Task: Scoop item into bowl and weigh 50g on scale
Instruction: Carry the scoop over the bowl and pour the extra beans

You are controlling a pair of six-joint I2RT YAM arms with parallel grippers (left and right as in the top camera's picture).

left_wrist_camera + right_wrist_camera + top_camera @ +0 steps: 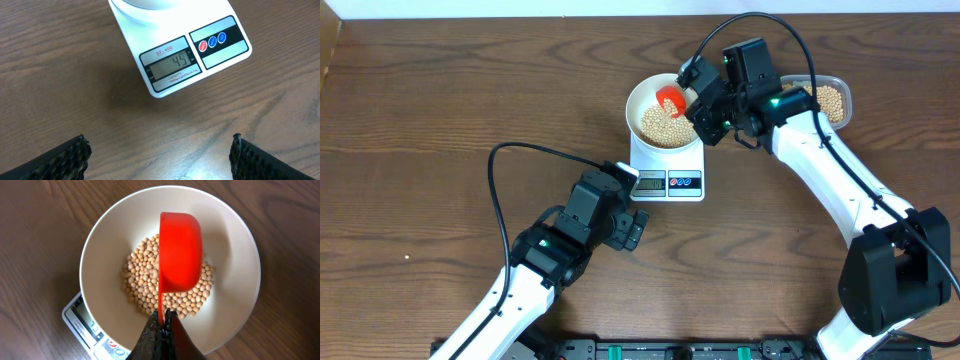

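Jaws on your right arm, from overhead, clench the red scoop [669, 99] just ahead of them, over the bowl [632, 105] on the scale [692, 160]. Left wrist: left jaws released, empty; the display [172, 66] ahead reads 49. Right wrist: scoop tipped, beans [137, 272] beneath. You're mid-pour, I judge; add only a few.

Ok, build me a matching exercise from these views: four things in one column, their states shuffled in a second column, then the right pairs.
1. red plastic scoop
2. round white bowl
3. small white digital scale
4. left gripper

A. open, above the wooden table
B. display reads 49
C. held over the bowl by the right gripper
D. sits on the scale, holding pale tan beans

Pairs: 1-C, 2-D, 3-B, 4-A.
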